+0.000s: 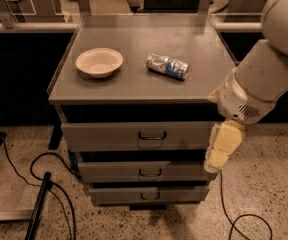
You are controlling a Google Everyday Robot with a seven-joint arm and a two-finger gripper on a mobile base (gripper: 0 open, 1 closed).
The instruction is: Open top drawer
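Observation:
The top drawer [109,136] is the widest grey metal front, just under the cabinet top [134,86], with a small dark loop handle [152,135] at its centre. A dark gap shows above the front. My gripper [218,151] is cream-coloured and hangs pointing down from the white arm [264,79] at the right. It overlaps the right end of the top drawer's front, well to the right of the handle and apart from it. It holds nothing that I can see.
Two narrower grey drawers [144,172] [149,195] sit below the top one. A white bowl [99,61] and a crushed can [167,66] lie on the cabinet top. Black cables [54,184] and a dark bar [38,209] lie on the speckled floor at left; another cable [244,219] lies at right.

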